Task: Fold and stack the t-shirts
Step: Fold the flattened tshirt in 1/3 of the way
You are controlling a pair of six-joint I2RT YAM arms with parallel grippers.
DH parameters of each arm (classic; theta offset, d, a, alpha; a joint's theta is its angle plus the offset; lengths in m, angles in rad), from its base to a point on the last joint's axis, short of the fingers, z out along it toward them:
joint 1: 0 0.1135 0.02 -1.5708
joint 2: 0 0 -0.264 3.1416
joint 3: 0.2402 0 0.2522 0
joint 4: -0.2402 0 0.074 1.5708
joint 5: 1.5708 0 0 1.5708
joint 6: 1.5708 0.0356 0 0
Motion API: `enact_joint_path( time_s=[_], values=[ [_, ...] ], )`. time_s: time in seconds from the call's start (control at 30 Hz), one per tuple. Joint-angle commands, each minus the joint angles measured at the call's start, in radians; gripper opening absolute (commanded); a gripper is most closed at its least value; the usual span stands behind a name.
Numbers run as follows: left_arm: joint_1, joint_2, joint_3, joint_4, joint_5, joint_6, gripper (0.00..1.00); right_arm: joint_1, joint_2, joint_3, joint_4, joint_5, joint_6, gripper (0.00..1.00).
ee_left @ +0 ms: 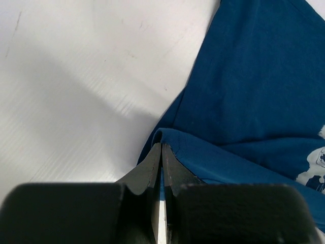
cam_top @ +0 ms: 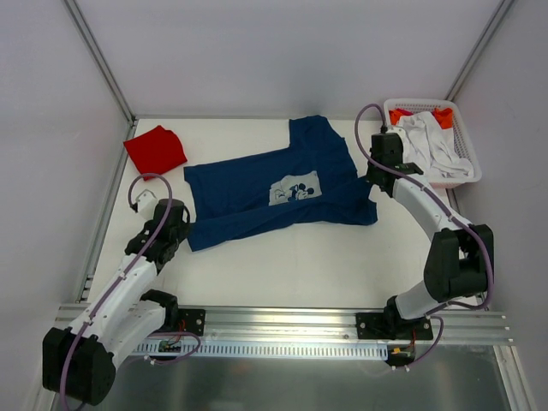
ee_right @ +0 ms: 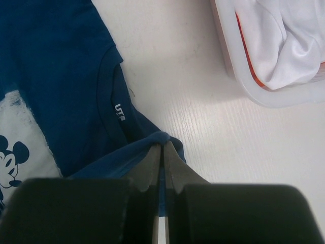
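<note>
Two t-shirts on a white table (cam_top: pixel 300 265), with two robot arms reaching over it. The left tool (ee_left: pixel 161 152) is clamped on a hem corner of the one navy blue cloth t-shirt with a pale square cartoon print (cam_top: pixel 257 184). The right tool (ee_right: pixel 162 151) is clamped on a fold beside its collar. This shirt lies spread flat between the two tools.

The one plain bright red cloth t-shirt (cam_top: pixel 156 150), folded small, lies beyond the left tool and well apart from it. One white slatted plastic basket (cam_top: pixel 418 104) stands just right of the right tool, holding crumpled white cloth (cam_top: pixel 432 145) and something orange (cam_top: pixel 443 116).

Only the top view shows the red shirt. Only the right wrist view shows the collar's small white label (ee_right: pixel 119 111) (and a cartoon mouse face at the print's edge).
</note>
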Motion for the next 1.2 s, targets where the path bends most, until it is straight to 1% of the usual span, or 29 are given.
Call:
enact_joint_path(
  time_s=[0.0,0.63,0.93,1.13,1.17],
  values=[
    [0.026,0.048,0.045,0.096,0.02,0.076,0.0,-0.024,0.024,0.046,0.051,-0.007,-0.006,0.0],
    [0.083,0.296,0.098,0.296,0.061,0.165,0.0,-0.038,0.233,0.144,0.075,-0.03,-0.001,0.0],
    [0.1,0.413,0.151,0.353,0.078,0.194,0.0,-0.038,0.293,0.196,0.071,-0.029,-0.015,0.0],
    [0.118,0.465,0.174,0.362,0.085,0.206,0.0,-0.038,0.331,0.233,0.06,-0.03,-0.021,0.0],
    [0.123,0.47,0.176,0.386,0.089,0.209,0.0,-0.038,0.334,0.239,0.06,-0.032,-0.021,0.0]
  ],
)
